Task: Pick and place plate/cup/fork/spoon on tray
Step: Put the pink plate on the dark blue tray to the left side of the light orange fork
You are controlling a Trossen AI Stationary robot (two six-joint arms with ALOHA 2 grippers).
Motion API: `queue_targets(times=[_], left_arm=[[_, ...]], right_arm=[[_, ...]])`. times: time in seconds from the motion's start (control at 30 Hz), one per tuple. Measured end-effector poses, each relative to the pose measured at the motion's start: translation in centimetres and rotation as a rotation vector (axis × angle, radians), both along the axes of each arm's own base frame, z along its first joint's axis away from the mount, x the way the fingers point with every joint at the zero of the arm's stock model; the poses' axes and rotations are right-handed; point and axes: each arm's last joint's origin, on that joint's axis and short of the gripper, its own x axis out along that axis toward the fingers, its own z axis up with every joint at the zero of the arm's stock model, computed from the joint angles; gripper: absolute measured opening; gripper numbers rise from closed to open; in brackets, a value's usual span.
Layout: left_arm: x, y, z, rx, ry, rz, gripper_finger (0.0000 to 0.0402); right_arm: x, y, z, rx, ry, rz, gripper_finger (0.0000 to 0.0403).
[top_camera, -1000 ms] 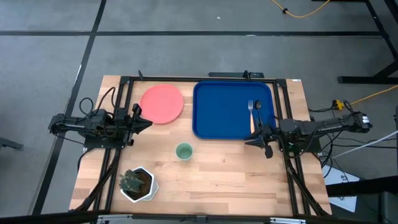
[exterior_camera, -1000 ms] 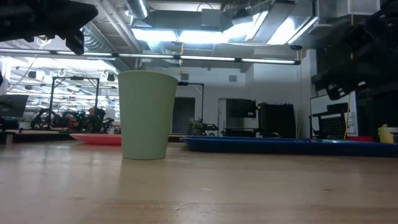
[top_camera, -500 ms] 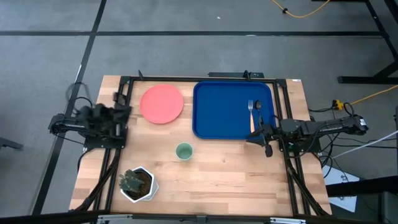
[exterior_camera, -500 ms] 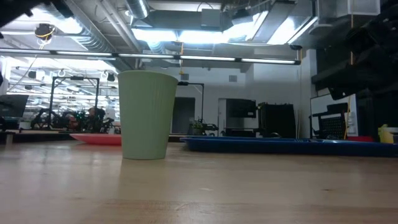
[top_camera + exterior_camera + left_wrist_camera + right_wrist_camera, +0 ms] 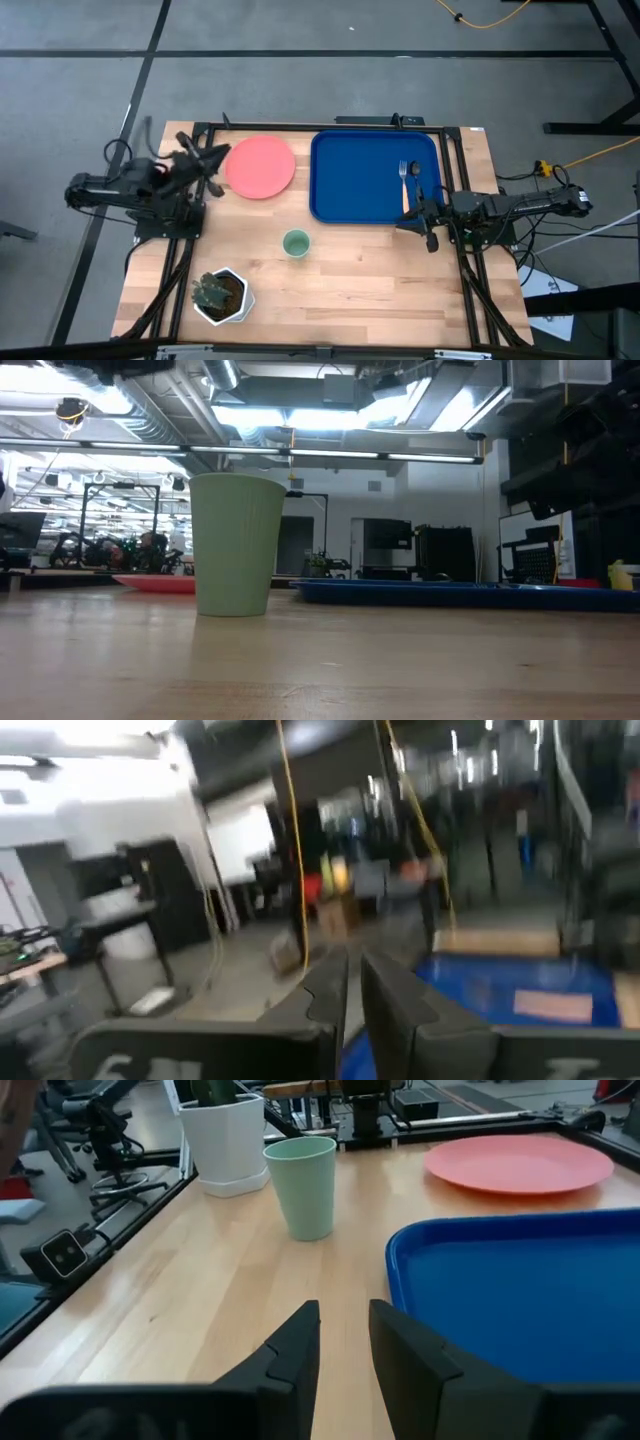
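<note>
The coral-pink plate [image 5: 260, 166] lies flat at the table's far left. The deep-blue tray [image 5: 355, 185] lies to its right. The fork [image 5: 404, 182] and the dark spoon [image 5: 414, 171] lie side by side in the tray's right part. The pale green cup [image 5: 295, 243] stands upright on the table, near of the tray's left corner. My left gripper [image 5: 220, 153] is shut and empty, raised just left of the plate. My right gripper [image 5: 402, 224] is slightly open and empty at the tray's near right corner, pointing toward the cup [image 5: 303, 1185].
A white pot with a plant [image 5: 220, 295] stands at the near left of the table. A dark metal frame runs along the table's left, right and far edges. Bare wood lies between the cup and the near edge.
My left gripper has risen higher from its already raised place over the table's left side. It has swung toward the far edge and now sits beside the plate's left rim, tipped up. My right gripper and all the objects have stayed where they were.
</note>
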Motion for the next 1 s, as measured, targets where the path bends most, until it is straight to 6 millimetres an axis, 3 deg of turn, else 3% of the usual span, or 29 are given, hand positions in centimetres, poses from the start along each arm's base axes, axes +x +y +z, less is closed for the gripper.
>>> queue_targets(times=[0.2, 0.37, 0.7, 1.0], left_arm=[[2.8, -0.2, 0.1, 0.027, 0.330, -0.001, 0.0028], [3.9, -0.3, -0.1, 0.006, 0.512, 0.000, 0.0027], [3.9, 1.1, -2.8, -0.312, 0.755, 0.177, 0.0027], [4.9, 1.8, -3.6, -0.457, 0.768, 0.129, 0.0027]], right_arm=[[0.0, 0.0, 0.0, 0.004, 0.001, -0.001, 0.0095], [0.0, 0.0, 0.0, 0.008, 0.001, -0.002, 0.0095], [0.0, 0.0, 0.0, 0.004, 0.001, -0.001, 0.0095], [0.0, 0.0, 0.0, -0.037, -0.005, 0.008, 0.0095]])
